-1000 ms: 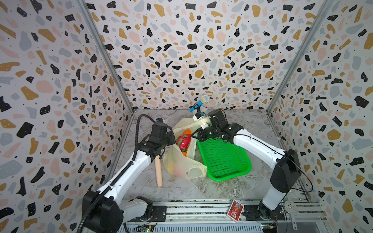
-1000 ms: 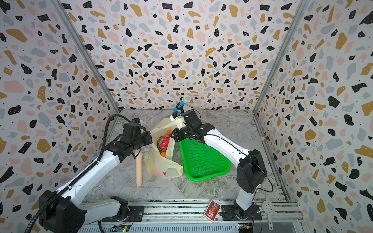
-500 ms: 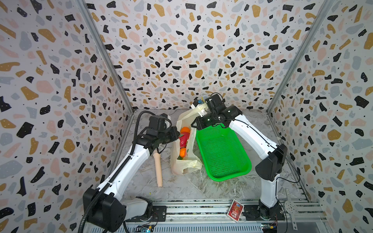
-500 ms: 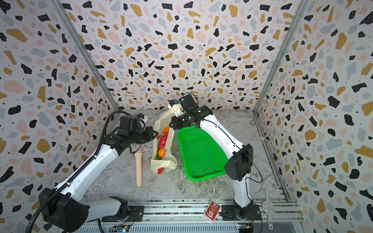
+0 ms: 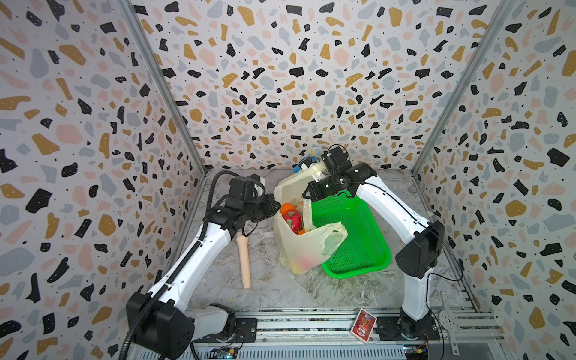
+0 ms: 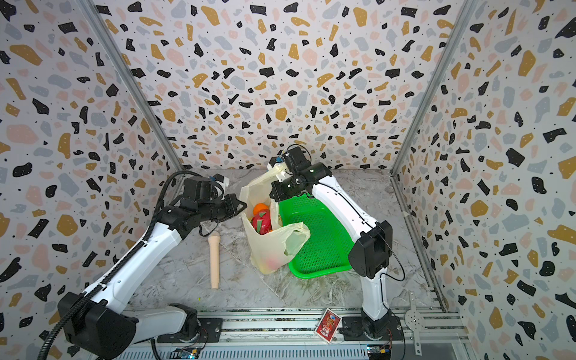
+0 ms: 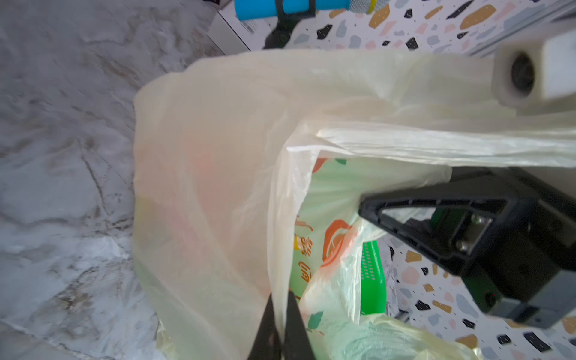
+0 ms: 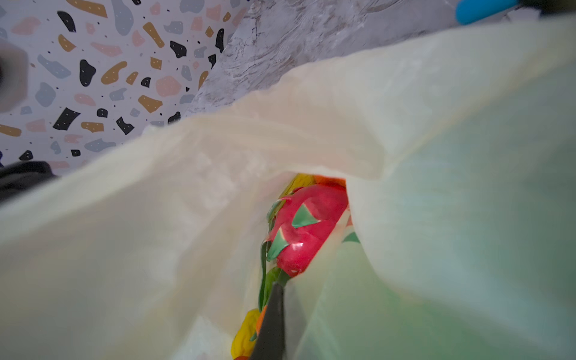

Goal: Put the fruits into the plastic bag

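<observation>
The pale-yellow plastic bag (image 5: 299, 249) hangs upright between my two grippers, its bottom on the table, in both top views. My left gripper (image 5: 276, 202) is shut on the bag's left rim; thin film (image 7: 218, 156) runs between its black fingers (image 7: 268, 324). My right gripper (image 5: 308, 194) is shut on the far right rim, beside the green basket. Inside the open mouth lie fruits: an orange (image 5: 287, 208), a red dragon fruit (image 5: 293, 219) and, lower down, a yellow fruit (image 8: 246, 333). The dragon fruit (image 8: 307, 224) shows just past my right gripper (image 8: 282, 311).
A green perforated basket (image 5: 352, 237) sits right of the bag, and one loose bag handle (image 5: 335, 232) droops over it. A beige cylinder (image 5: 244, 261) lies left of the bag. A blue microphone-like item (image 5: 307, 162) stands at the back wall. A red card box (image 5: 363, 324) rests on the front rail.
Both grippers have risen and moved back with the bag's rim. The bag went from slumped on the table to hanging tall with its mouth open.
</observation>
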